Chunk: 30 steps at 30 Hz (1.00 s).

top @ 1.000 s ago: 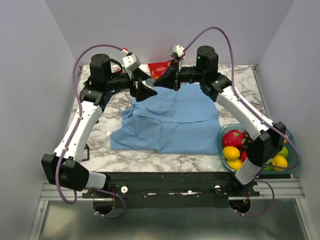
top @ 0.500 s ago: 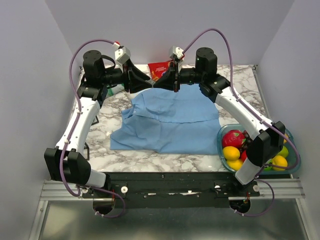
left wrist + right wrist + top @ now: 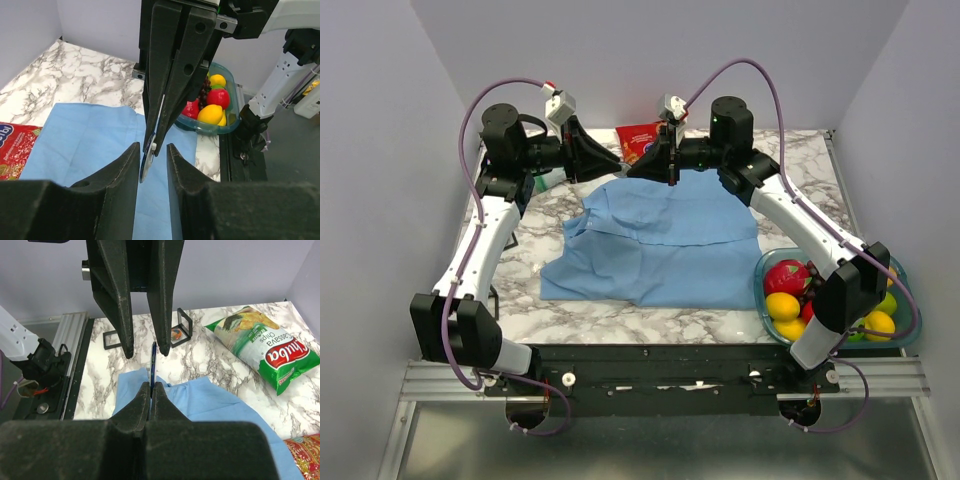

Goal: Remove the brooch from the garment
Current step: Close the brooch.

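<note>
L jaws, wide a sec. ago, are now narrowing either side of brooch (image 3: pixel 145 165), not yet gripping. R jaws are pinching brooch above garment (image 3: pixel 660 240) far edge. Probably handover; brooch appears detached.

Upside-down "Cassava Chips" in green letters on the green and white chip bag (image 3: pixel 261 346), red logo beside it with a brand like "Chifles", not fully sure, white rounded letters on the red packet (image 3: pixel 12 150), cut off at the edge, not readable
</note>
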{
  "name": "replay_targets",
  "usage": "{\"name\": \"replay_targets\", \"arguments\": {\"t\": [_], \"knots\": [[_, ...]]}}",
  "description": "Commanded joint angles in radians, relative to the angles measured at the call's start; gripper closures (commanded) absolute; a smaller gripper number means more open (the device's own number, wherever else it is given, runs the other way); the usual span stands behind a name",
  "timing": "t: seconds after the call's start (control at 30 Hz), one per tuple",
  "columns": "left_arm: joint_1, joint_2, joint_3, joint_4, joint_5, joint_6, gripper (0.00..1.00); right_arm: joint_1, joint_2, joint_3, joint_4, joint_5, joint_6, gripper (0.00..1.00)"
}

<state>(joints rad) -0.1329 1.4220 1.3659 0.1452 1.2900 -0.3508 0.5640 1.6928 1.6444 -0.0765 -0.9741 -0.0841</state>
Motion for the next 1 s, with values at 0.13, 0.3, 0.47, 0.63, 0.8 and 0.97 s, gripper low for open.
{"name": "replay_targets", "arguments": {"t": [0.13, 0.3, 0.47, 0.63, 0.8, 0.97], "knots": [[-0.002, 0.012, 0.028, -0.134, -0.004, 0.122, 0.87, 0.002, -0.024, -0.003, 0.004, 0.000, -0.006, 1.00], [-0.002, 0.017, 0.044, -0.182, -0.017, 0.159, 1.00, 0.002, -0.018, -0.001, 0.007, -0.002, -0.006, 1.00], [0.026, 0.025, 0.214, -0.765, -0.107, 0.769, 1.00, -0.010, -0.053, -0.029, 0.001, 0.075, -0.003, 0.60], [0.053, 0.095, 0.307, -1.657, -0.561, 1.443, 1.00, -0.090, -0.111, -0.104, -0.008, 0.124, 0.052, 0.18], [0.091, -0.078, 0.006, -1.632, -0.935, 1.504, 1.00, -0.142, -0.140, -0.172, -0.037, 0.211, 0.078, 0.01], [0.093, -0.218, -0.188, -1.625, -1.116, 1.442, 1.00, -0.147, -0.143, -0.201, -0.075, 0.261, 0.075, 0.00]]}}
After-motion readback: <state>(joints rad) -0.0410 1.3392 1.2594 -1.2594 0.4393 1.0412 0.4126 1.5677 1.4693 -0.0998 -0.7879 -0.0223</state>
